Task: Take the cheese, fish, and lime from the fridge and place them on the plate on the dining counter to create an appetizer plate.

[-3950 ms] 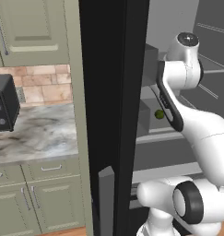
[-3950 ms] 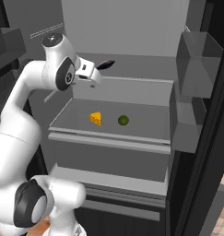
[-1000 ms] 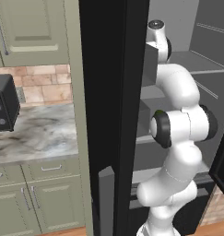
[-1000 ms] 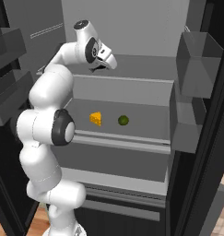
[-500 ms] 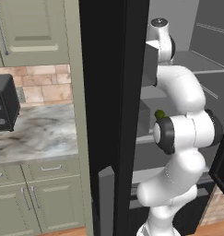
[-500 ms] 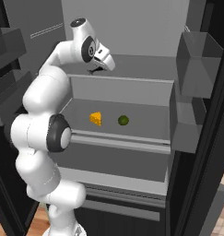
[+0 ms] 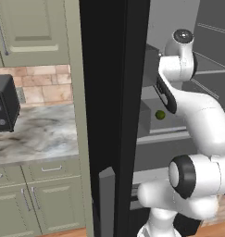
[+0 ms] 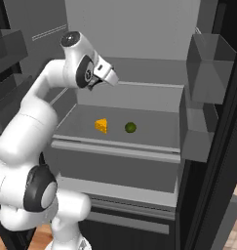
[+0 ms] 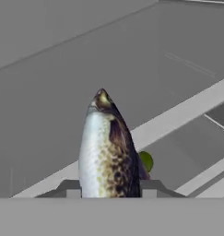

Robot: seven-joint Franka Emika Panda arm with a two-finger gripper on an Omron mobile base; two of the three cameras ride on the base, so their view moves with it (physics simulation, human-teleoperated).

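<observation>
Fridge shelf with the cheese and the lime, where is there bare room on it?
The shelf is bare right of the lime, out to the door bins, and left of the cheese toward the arm. It is crowded only mid-shelf, where cheese and lime sit close but apart.
</observation>
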